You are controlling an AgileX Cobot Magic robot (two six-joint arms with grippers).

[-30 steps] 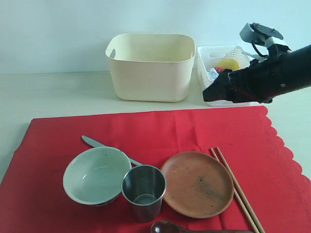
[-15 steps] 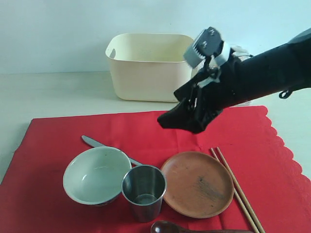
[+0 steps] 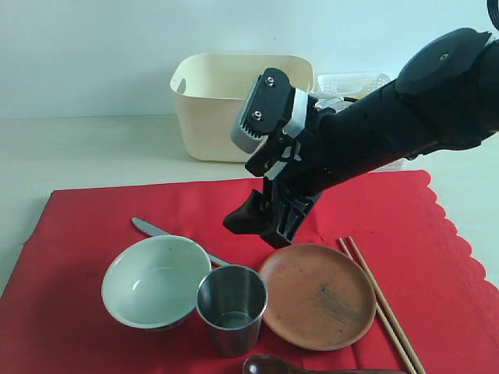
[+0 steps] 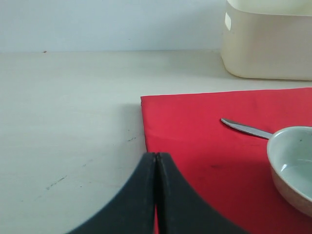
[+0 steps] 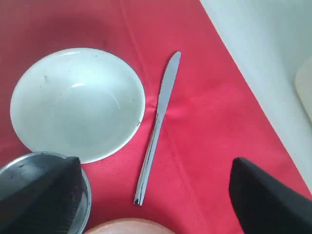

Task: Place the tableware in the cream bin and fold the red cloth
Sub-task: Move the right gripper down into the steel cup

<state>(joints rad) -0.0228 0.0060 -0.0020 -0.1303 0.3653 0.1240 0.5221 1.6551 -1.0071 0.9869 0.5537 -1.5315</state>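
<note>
My right gripper (image 3: 259, 226) hangs with its jaws spread wide over the metal knife (image 5: 157, 127) — it lies on the red cloth (image 3: 86, 226) beside the pale bowl (image 3: 152, 280) — in front of the cream bin (image 3: 226, 125).

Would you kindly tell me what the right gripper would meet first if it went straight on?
Most likely the metal knife: the open right gripper points down at its handle end, lying on the red cloth beside the pale bowl. Depth is unclear, so it may touch cloth just alongside.
</note>
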